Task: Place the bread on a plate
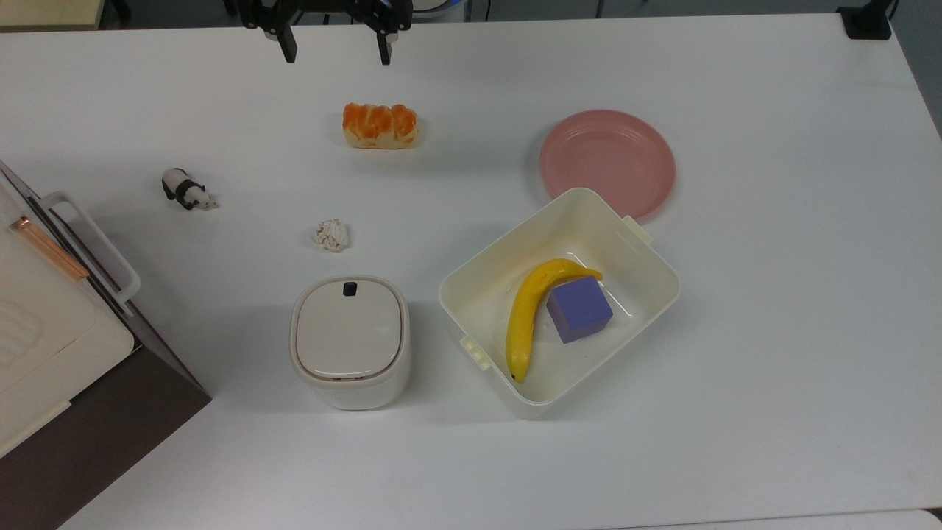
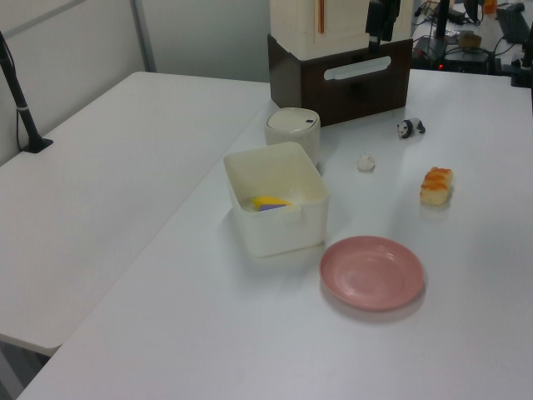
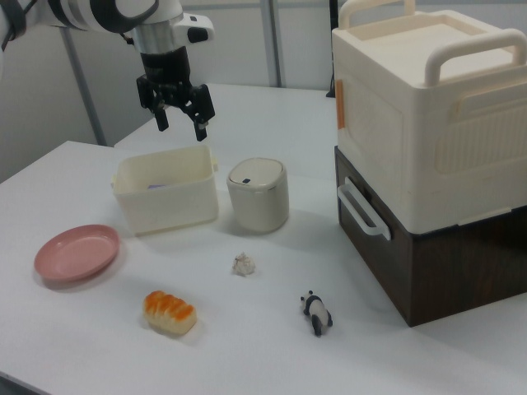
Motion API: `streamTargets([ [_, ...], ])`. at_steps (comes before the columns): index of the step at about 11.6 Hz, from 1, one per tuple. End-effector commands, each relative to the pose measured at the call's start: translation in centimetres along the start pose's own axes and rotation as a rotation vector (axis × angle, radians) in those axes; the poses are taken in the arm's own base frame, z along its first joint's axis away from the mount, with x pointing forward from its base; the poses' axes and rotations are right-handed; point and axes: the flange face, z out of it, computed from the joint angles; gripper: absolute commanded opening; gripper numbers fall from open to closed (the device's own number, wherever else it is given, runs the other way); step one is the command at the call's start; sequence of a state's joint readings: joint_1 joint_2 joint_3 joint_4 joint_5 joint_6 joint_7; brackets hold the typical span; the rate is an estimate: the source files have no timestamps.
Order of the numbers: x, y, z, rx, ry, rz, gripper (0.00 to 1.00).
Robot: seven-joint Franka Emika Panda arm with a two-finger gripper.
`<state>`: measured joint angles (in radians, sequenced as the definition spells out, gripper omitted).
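In the right view the bread [image 3: 170,313] lies nearest on the white table [image 3: 272,346], well apart from the pink plate [image 3: 76,252] on the right view's left. Farther back stand the paper ball [image 3: 243,264], the lidded pot [image 3: 258,194] and the cream bin [image 3: 165,190]. Above them hangs the gripper [image 3: 180,120], fingers spread wide, grasping nothing.

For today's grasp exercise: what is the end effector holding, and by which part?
Nothing. The end effector is open and empty above the table; the bread loaf lies untouched.
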<state>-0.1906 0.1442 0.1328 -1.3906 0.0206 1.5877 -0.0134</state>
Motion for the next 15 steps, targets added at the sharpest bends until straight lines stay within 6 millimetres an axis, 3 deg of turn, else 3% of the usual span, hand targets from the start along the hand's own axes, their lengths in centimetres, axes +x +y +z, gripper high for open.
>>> streamTargets([
  [1, 0.01, -0.34, -0.06, 0.012, 0.014, 0.011, 1.00],
  [5, 0.50, -0.21, 0.77, 0.013, 0.002, 0.007, 1.00],
  [15, 0.05, -0.29, 0.28, 0.009, 0.000, -0.081, 1.00],
])
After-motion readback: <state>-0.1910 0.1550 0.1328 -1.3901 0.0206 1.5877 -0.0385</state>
